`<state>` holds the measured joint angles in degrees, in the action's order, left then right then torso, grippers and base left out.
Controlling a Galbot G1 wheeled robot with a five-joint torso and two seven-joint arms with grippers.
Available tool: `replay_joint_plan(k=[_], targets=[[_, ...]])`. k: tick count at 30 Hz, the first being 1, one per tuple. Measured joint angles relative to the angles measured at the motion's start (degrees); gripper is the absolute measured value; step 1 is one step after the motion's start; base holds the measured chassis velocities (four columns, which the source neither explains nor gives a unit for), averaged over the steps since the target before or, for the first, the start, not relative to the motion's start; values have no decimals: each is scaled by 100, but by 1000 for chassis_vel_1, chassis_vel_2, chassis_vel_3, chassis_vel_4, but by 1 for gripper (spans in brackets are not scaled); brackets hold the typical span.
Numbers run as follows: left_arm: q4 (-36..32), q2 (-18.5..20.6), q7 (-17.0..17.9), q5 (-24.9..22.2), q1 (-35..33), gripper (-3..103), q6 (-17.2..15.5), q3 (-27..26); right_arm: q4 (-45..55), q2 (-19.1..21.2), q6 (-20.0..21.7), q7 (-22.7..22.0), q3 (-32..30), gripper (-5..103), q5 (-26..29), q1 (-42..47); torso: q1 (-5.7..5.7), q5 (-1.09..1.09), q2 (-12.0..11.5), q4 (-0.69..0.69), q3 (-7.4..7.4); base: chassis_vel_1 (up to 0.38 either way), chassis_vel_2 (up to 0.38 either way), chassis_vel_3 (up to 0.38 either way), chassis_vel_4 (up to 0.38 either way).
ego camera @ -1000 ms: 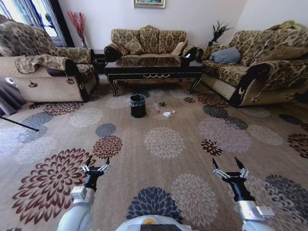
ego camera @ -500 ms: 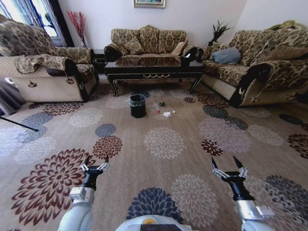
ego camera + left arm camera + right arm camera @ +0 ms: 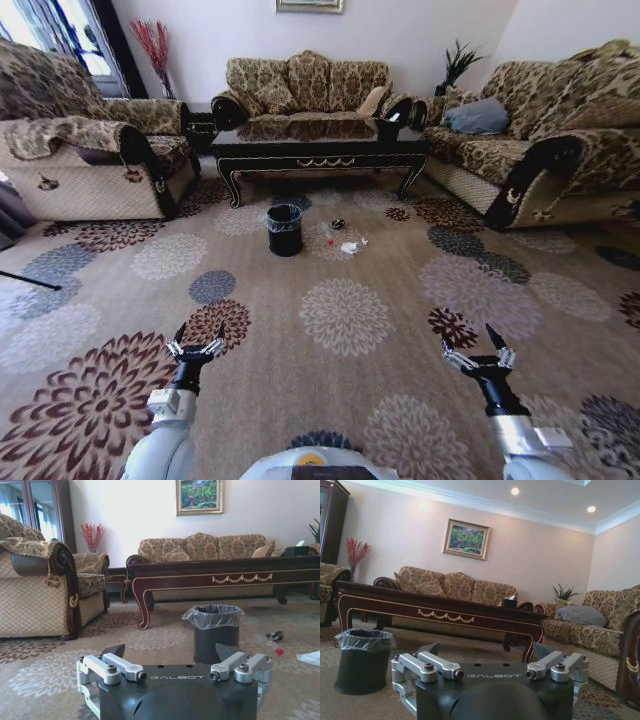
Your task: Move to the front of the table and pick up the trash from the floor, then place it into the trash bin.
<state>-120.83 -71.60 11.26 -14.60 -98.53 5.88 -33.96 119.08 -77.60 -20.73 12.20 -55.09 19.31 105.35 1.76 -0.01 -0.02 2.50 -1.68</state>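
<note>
Standing on the floor (image 3: 350,320), the bag-lined trash bin (image 3: 285,229) sits beside the trash (image 3: 348,246), both grippers' fingers (image 3: 180,336) spread wide.

A: Worktop (image 3: 320,140) status?
B: Long low coffee table, glossy dark top, gold ornament on the apron, curved legs. Sits in front of the far sofa.
A: Trash bin (image 3: 285,229)?
B: Small round black bin, upright on the floor (image 3: 340,310), crinkled liner folded over the rim, just in front of the worktop.
A: Trash (image 3: 348,246)?
B: On the patterned beige carpet beside the bin: white crumpled paper, clear wrapper with a red bit, small dark scrap nearer the worktop.
</note>
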Motion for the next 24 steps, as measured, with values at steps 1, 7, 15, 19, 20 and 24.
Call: replay_joint_plan(k=[1,7,15,19,20,24], targets=[[0,0,0,0,0,100,0,0,0,0,0,0,0,100,0,0,0,0,0,0,0,-300,312,305,-293],[4,-4,0,-9,40,100,-18,7,-35,17,10,-8,-8,100,-5,-30,2,-1,0,-1,-4,-306,304,305,-293],[-3,47,0,-35,87,100,-48,4,-56,7,22,-18,-2,100,-23,-50,2,6,0,-2,-8,-276,287,258,-282],[-2,72,3,-39,98,100,-51,-14,-50,-6,36,-25,2,100,-41,-51,2,3,0,0,-9,-249,281,266,-272],[-2,76,3,-40,95,100,-50,-20,-46,-8,37,-27,2,100,-42,-50,2,3,0,0,-9,-223,244,225,-261],[-12,76,3,-49,73,100,-51,-24,-27,-13,42,-55,6,100,-51,-45,2,-1,0,-1,-9,-253,248,267,-257]])
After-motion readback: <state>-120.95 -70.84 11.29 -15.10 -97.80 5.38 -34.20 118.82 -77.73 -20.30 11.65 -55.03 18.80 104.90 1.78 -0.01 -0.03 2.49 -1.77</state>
